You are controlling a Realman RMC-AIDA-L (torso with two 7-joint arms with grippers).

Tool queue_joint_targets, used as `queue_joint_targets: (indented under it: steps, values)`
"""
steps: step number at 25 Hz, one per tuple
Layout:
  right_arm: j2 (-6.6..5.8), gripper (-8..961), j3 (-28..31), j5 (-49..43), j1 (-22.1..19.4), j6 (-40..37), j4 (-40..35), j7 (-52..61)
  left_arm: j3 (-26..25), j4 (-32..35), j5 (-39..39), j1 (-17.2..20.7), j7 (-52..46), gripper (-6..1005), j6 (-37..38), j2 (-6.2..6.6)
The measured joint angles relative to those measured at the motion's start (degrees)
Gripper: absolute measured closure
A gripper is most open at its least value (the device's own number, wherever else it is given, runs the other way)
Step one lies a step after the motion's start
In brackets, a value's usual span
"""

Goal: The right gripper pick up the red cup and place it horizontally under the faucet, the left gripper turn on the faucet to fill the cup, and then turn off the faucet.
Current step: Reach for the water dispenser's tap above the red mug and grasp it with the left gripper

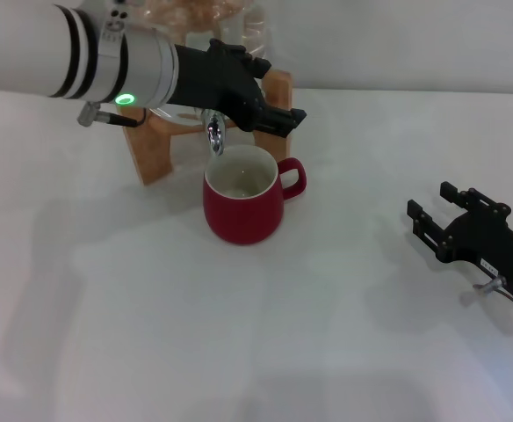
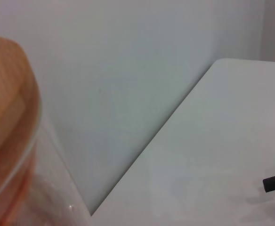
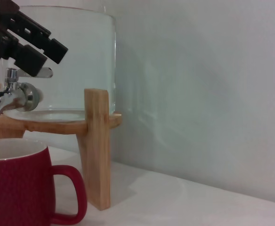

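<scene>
Left claw [image 1: 278, 119] at faucet [image 1: 214, 136]; red cup [image 1: 243, 196] beneath.

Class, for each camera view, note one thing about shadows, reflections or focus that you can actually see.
Head view: the red cup and the left gripper cast soft, faint shadows on the white table. Left wrist view: the top of the glass jar is a blurred mass up close. Right wrist view: the chrome faucet shows bright reflections.
</scene>
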Motion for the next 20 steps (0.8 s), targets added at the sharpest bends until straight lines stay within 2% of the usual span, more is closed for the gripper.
queue_joint_targets:
  steps: [20]
  values:
    - [-0.14,413,0.0,-0.1,0.0,0.1,-0.1,0.0,0.2,-1.3,0.2,0.0,-1.5,124,0.0,-0.12]
